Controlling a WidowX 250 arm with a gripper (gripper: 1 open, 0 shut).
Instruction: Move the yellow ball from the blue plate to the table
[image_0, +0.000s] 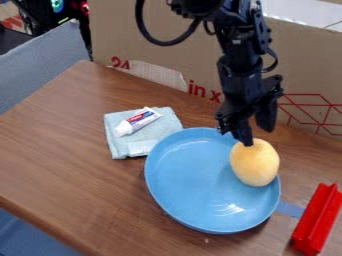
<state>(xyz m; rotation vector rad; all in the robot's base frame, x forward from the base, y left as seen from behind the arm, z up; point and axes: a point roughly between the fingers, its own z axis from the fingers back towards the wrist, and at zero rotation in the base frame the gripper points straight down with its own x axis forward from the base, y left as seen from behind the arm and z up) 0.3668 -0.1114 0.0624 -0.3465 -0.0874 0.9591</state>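
on the table (60, 150) — brown wood grain with a darker rounded edge along the near left side — sits the blue plate (187, 175), glossy and light blue, toward the right half of the surface. yellow ball (255, 162) rests on the plate's right side, near the rim. gripper (245, 130) is directly above the ball's top, pointing steeply down, black fingers parted with one on either side of the ball's upper part; contact cannot be told from this angle. left of the plate, just beside its rim, lies a pale blue-green folded cloth (127, 138) with a small white tube (144, 121) on top. red block (318, 218) stands at the right edge of the table, near the plate. behind the table — a cardboard box (307, 70) printed in red fills the background, with a grey surface (34, 65) and dark clutter at far left.
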